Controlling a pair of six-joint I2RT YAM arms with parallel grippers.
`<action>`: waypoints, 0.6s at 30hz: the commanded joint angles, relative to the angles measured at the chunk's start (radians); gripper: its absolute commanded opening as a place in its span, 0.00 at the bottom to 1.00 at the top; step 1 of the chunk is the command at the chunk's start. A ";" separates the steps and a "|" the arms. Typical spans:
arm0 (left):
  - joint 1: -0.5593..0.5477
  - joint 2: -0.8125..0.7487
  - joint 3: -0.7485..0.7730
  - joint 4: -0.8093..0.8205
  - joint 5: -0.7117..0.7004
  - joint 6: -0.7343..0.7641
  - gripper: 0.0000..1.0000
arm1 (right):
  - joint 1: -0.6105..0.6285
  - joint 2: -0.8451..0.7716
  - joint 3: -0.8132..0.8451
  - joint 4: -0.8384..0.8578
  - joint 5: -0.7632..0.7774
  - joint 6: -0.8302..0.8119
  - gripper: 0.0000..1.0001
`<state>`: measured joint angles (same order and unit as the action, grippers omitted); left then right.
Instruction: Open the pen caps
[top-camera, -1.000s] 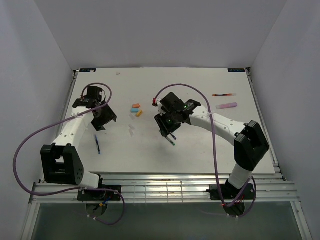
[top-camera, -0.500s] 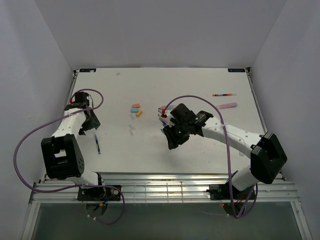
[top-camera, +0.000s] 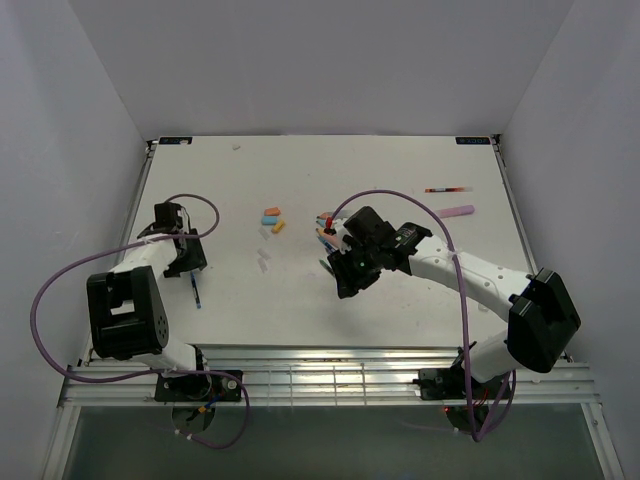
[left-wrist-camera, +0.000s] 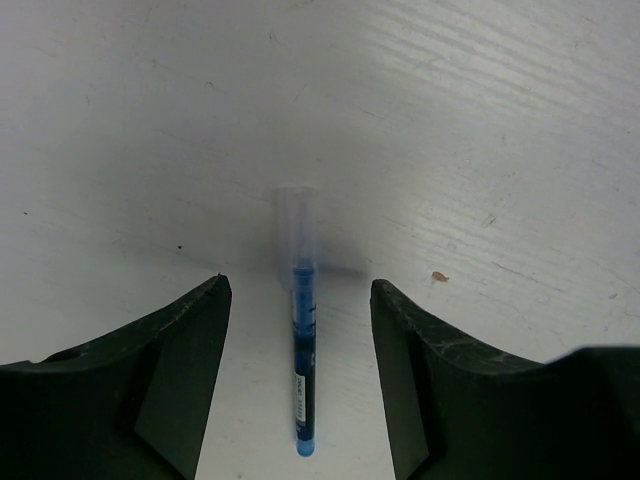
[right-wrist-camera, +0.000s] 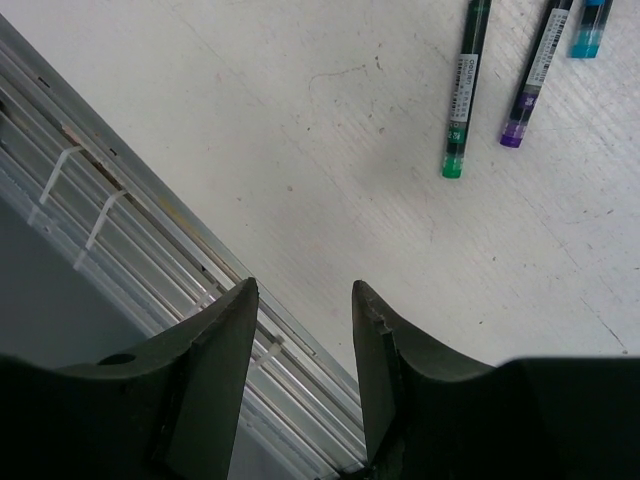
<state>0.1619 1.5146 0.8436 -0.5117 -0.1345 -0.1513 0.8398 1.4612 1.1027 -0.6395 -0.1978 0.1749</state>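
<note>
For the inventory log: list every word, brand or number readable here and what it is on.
Green pen: label print too small to read.
Purple pen: label print blurred, unreadable.
Blue pen: label print unreadable.
Blue stickers at the far corners: too small.
No text can be quoted.

From my station I see a white table (top-camera: 400, 310) boxed in by plain pale walls (top-camera: 320, 60) along its left, far and right edges, under soft, even light. A slatted metal rail (top-camera: 330, 375) runs along the table's near edge.
</note>
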 joint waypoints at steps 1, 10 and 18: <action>0.008 -0.017 -0.011 0.085 0.030 0.061 0.68 | 0.004 -0.006 0.009 -0.002 -0.011 -0.017 0.49; 0.007 0.062 0.006 0.093 -0.007 0.090 0.68 | 0.004 0.013 0.005 0.003 -0.018 -0.032 0.49; 0.007 0.111 0.014 0.095 0.001 0.082 0.63 | 0.004 0.034 0.008 0.004 -0.017 -0.040 0.49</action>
<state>0.1627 1.5951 0.8619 -0.4095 -0.1226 -0.0757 0.8398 1.4872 1.1027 -0.6395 -0.2054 0.1490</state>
